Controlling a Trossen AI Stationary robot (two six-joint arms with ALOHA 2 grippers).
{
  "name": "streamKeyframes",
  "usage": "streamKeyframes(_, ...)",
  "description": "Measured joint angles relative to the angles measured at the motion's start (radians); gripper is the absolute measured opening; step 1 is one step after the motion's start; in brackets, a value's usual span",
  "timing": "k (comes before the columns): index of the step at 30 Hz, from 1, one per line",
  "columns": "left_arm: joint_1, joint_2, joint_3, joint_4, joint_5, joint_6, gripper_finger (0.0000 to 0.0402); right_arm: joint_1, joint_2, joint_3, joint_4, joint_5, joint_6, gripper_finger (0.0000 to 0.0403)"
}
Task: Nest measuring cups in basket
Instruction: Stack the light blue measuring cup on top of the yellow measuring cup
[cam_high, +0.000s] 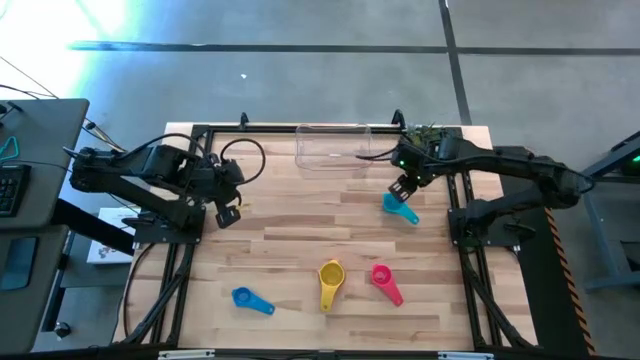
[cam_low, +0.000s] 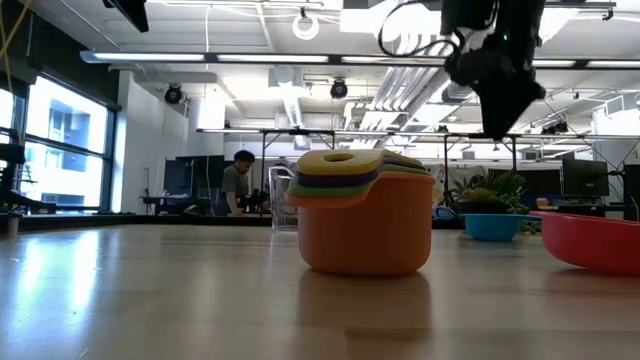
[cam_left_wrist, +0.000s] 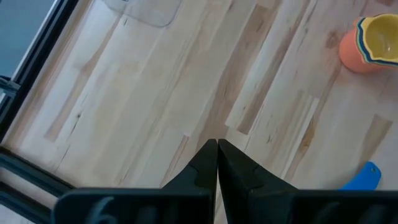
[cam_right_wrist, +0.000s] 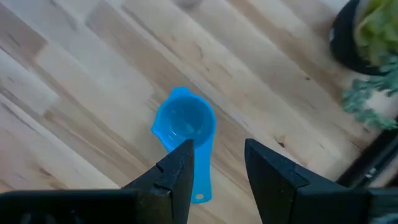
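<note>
My left claw (cam_high: 228, 213) sits pinched together at the surface's (cam_high: 300, 250) left, blue cup (cam_high: 251, 300), yellow-topped stack (cam_high: 331, 281) and pink cup (cam_high: 385, 281) strung along the front, right claw (cam_high: 401, 190) parted, empty, over the teal cup (cam_high: 400, 208), clear basket (cam_high: 333, 147) behind, potted plant (cam_high: 425, 133) alongside.

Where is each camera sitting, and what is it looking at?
High view: above the table, looking down; both arms show.
Low view: at tabletop height, facing the stacked cups; one arm hangs above.
Left wrist view: over bare wood; shut left gripper shows.
Right wrist view: above the teal cup; open right gripper shows.
Shared: the teal cup also shows from above.
</note>
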Motion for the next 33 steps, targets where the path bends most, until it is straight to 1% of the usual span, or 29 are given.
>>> streamKeyframes(7, 0.0, 0.0, 0.0, 0.021, 0.0, 0.0, 0.0003, -0.075, -0.001, -0.162, 0.173, -0.148, -0.083, 0.0135)
streamKeyframes(9, 0.0, 0.0, 0.0, 0.037, 0.0, 0.0, 0.0003, -0.09, -0.001, -0.194, 0.204, -0.167, -0.098, 0.0135)
streamKeyframes(13, 0.0, 0.0, 0.0, 0.052, 0.0, 0.0, 0.0003, -0.111, -0.001, -0.241, 0.242, -0.175, -0.112, 0.0138)
streamKeyframes(19, 0.0, 0.0, 0.0, 0.052, 0.0, 0.0, 0.0003, -0.117, -0.001, -0.293, 0.331, -0.176, -0.134, 0.0168)
streamKeyframes(22, 0.0, 0.0, 0.0, 0.052, 0.0, 0.0, 0.0003, -0.117, 0.006, -0.312, 0.361, -0.175, -0.132, 0.0176)
streamKeyframes(29, 0.0, 0.0, 0.0, 0.052, -0.005, 0.0, 0.0003, -0.117, 0.073, -0.317, 0.383, -0.13, -0.144, 0.0177)
streamKeyframes(33, 0.0, 0.0, 0.0, 0.051, -0.02, 0.0, 0.0003, -0.116, 0.129, -0.317, 0.404, -0.127, -0.145, 0.0177)
